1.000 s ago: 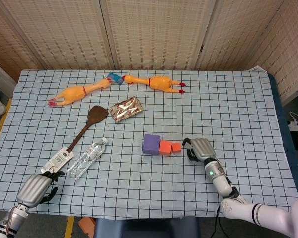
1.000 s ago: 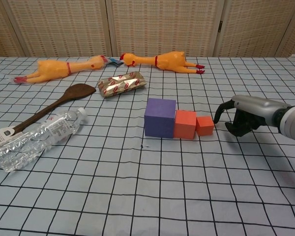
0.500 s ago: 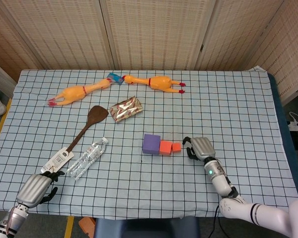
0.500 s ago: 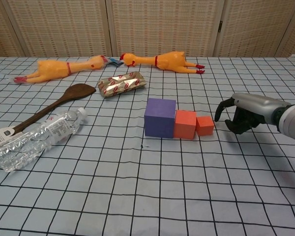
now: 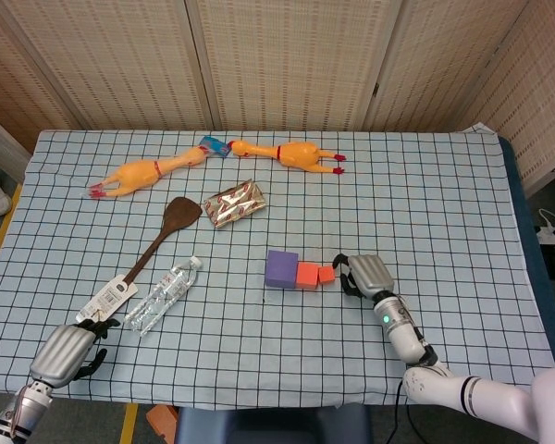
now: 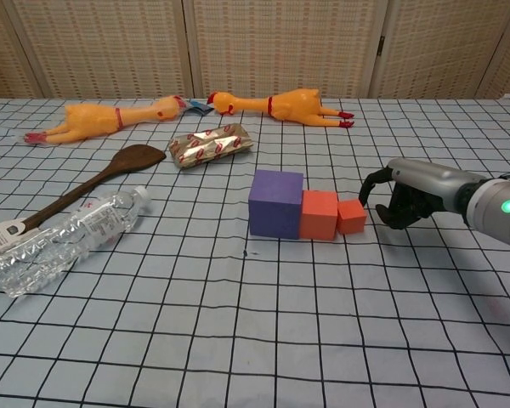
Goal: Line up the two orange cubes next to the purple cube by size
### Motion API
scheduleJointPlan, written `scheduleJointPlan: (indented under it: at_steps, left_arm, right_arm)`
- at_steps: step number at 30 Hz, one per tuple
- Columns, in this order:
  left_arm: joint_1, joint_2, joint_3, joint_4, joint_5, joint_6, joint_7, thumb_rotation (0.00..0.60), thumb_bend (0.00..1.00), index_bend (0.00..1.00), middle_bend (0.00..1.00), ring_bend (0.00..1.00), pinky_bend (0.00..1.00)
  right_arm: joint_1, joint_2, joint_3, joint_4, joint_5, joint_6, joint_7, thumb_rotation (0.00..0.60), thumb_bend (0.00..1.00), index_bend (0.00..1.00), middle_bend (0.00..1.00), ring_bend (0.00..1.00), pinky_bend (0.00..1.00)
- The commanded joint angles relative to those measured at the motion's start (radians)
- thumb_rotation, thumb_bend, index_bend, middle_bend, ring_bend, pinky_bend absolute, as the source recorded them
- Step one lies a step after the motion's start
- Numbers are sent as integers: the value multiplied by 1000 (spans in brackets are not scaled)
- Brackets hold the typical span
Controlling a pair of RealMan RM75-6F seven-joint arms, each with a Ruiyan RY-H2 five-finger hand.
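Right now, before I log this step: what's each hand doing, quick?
Left hand: fingers curled in, holding nothing, resting at the near table edge.
Right hand: fingers curled, holding nothing, just beside the small orange cube; contact cannot be told.

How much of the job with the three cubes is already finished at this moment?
Nearly all. The large purple cube, medium orange cube and small orange cube stand in one row, descending in size. The right hand holds nothing, its fingers curled beside the small cube; contact is unclear. The left hand rests at the table edge. Only pushing the small cube straight against the row seems left.
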Motion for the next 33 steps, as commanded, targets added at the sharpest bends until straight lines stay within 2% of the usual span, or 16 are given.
scheduleJointPlan:
  at_steps: [1,33]
  left_arm:
    - [0,0,0,0,0,0,0,600,479,273,418,374,609]
    - [-1,1,0,-1,0,-2,0,600,480,273,417,375,610]
  right_arm:
    - [0,1,-1,-1,1,-1,0,600,569,366,984,915,988]
    - [2,19,-20,-27,-1,-27,17,600,582,366,984,914,988]
